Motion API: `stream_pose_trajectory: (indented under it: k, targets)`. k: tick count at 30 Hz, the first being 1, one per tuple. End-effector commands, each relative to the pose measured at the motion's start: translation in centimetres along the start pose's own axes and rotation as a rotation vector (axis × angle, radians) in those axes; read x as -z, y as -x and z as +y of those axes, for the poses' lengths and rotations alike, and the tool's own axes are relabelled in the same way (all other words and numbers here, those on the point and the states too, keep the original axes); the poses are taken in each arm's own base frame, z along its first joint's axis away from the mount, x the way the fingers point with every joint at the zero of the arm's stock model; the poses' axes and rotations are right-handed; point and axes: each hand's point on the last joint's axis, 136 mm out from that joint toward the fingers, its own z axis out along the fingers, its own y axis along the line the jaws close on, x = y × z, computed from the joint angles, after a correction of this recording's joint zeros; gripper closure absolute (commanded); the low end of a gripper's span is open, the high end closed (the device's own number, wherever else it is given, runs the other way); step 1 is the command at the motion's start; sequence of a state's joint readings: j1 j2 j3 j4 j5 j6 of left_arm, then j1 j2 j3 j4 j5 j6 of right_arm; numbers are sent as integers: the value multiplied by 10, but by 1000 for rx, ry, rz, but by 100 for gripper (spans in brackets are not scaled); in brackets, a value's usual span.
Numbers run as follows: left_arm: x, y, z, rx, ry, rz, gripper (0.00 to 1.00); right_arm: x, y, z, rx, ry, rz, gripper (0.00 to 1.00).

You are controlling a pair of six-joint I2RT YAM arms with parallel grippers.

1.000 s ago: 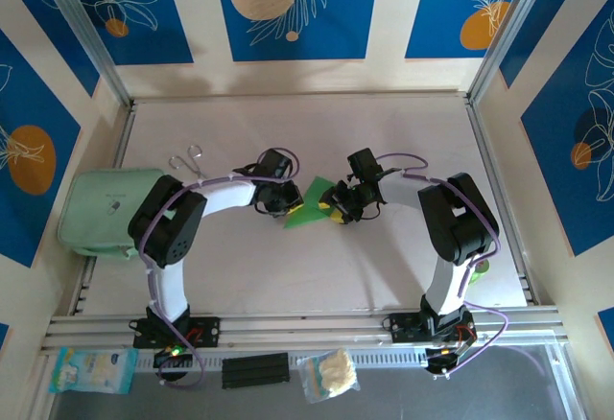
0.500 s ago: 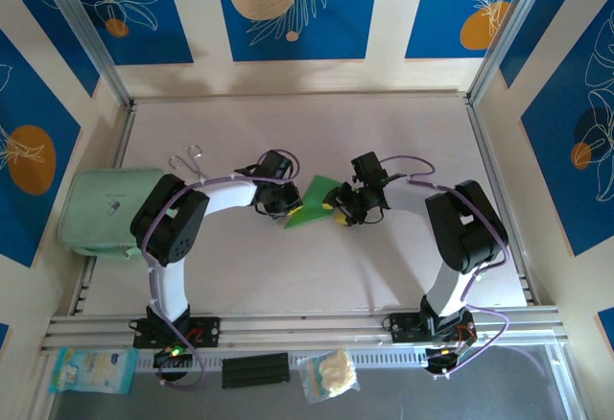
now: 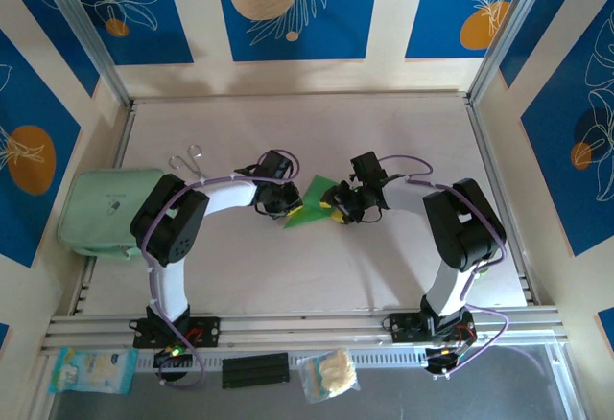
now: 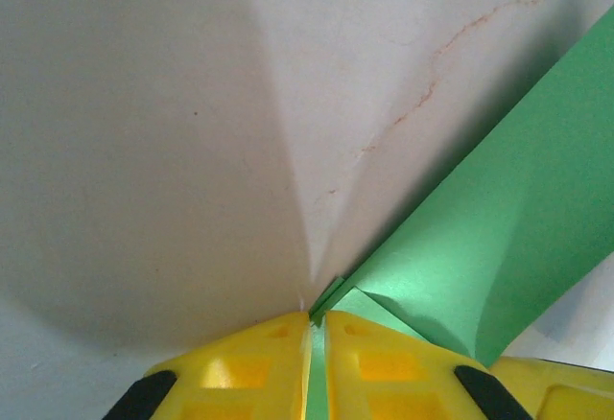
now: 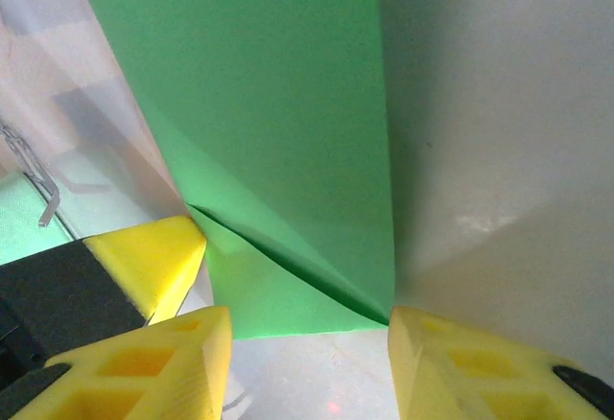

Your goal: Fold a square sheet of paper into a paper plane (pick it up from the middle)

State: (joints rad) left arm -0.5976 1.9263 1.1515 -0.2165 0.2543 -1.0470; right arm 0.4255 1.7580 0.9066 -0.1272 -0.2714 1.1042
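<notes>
We have the sheet of paper on the tabletop between left gripper and right gripper.
Our left gripper pinches a folded corner tight; our right gripper stands half-wide, straddling the opposite edge. Well left of the left gripper lies a mint pouch, contents hidden.

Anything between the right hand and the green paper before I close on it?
Nothing visible. The green paper reaches between the fingers of the open right hand; the left hand pinches its opposite side.

One green sheet, two pincers
</notes>
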Motion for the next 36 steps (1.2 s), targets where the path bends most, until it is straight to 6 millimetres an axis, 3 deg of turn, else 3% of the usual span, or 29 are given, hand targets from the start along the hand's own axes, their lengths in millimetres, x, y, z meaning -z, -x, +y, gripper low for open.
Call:
stream_pose_trajectory:
  k: [1, 7, 15, 26, 36]
  targets:
    - [-2, -2, 17, 31, 63, 10, 85, 4, -5, -8, -13, -43, -4, 53]
    - [-2, -1, 17, 32, 65, 9, 85, 4, -7, -7, 1, -39, -1, 53]
    - [-1, 0, 15, 32, 60, 9, 85, -6, -13, 11, 48, 45, 64, 56]
    - [-1, 1, 14, 33, 57, 6, 85, 0, -13, 21, 77, 128, 44, 59]
    - [4, 4, 10, 27, 43, -1, 84, -6, -10, 23, 47, 143, 64, 73]
